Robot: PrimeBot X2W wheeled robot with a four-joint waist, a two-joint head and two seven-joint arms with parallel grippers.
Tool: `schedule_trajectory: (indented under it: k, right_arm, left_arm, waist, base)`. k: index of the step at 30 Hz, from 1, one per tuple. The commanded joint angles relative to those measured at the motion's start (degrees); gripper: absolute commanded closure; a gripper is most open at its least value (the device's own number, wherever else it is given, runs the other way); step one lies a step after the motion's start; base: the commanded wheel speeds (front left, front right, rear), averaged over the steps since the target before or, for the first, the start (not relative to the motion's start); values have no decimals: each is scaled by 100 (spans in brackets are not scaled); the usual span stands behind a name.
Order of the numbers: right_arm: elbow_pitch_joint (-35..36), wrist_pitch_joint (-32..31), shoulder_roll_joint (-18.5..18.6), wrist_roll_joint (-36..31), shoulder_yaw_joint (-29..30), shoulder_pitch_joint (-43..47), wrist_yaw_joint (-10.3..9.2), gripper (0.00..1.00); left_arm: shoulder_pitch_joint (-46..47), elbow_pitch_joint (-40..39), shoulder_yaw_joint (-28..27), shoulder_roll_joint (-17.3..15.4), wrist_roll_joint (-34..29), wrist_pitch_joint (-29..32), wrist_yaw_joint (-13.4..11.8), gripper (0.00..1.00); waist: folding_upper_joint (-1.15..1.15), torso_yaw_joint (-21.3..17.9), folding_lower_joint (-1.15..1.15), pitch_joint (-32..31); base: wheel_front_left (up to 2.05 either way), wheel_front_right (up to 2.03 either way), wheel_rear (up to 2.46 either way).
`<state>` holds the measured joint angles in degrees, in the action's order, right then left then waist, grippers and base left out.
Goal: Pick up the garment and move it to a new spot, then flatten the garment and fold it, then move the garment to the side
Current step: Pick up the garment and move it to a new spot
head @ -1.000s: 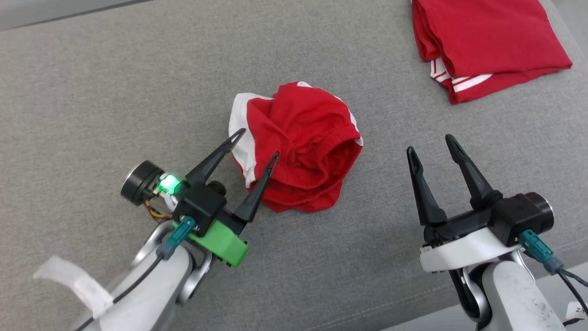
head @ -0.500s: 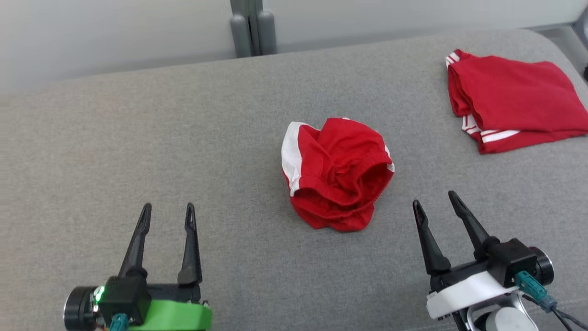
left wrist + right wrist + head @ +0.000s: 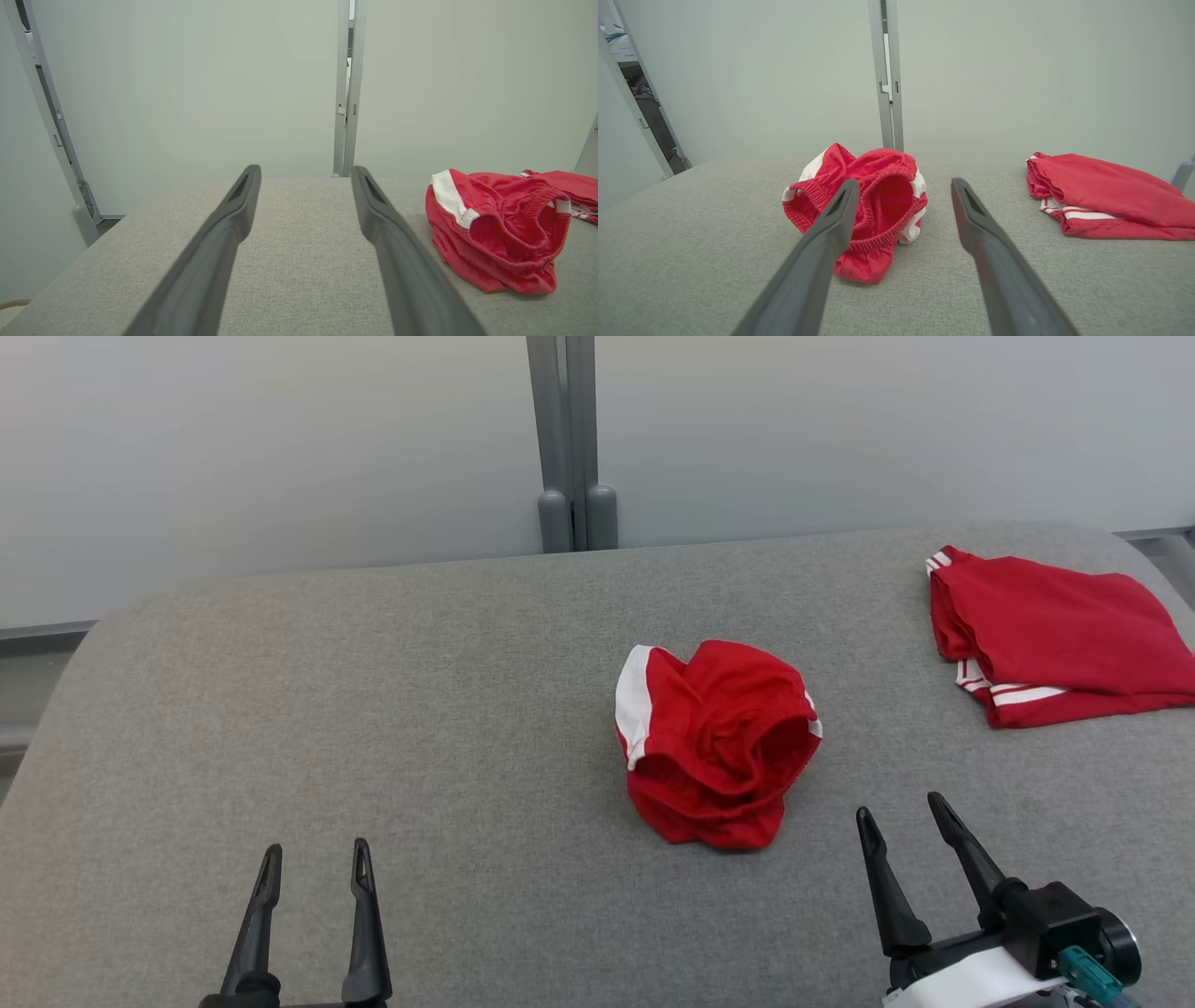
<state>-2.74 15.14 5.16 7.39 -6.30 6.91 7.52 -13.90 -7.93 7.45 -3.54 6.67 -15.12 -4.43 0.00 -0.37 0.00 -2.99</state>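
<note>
Both arms are holding their fingers spread wide with nothing between them: left gripper (image 3: 316,846) is hovering over the near left of the pad (image 3: 420,709), well apart from the garment (image 3: 714,742), and right gripper (image 3: 899,805) is pointing forward near its right side, not touching. Garment, red shorts with white trim, is lying crumpled mid-pad, waistband gaping toward the right gripper. Folded red piece (image 3: 1055,635) is resting at the far right corner, and a grey post (image 3: 569,439) is standing behind the pad.
</note>
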Motion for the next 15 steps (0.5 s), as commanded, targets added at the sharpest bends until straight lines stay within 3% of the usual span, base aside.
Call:
schedule_trajectory:
  k: [1,15]
  right_arm:
    - [15,-2,4,-17,6,75,-7,0]
    - [17,-2,-3,-53,-5,94,-7,0]
  left_arm:
    - [-80,19,-54,18,-41,0,52,0]
    - [-209,161,-106,65,16,0,238,0]
  waist:
    - [0,54,0,-51]
    - [0,110,0,-42]
  base:
    - [0,0,0]
    - [0,0,0]
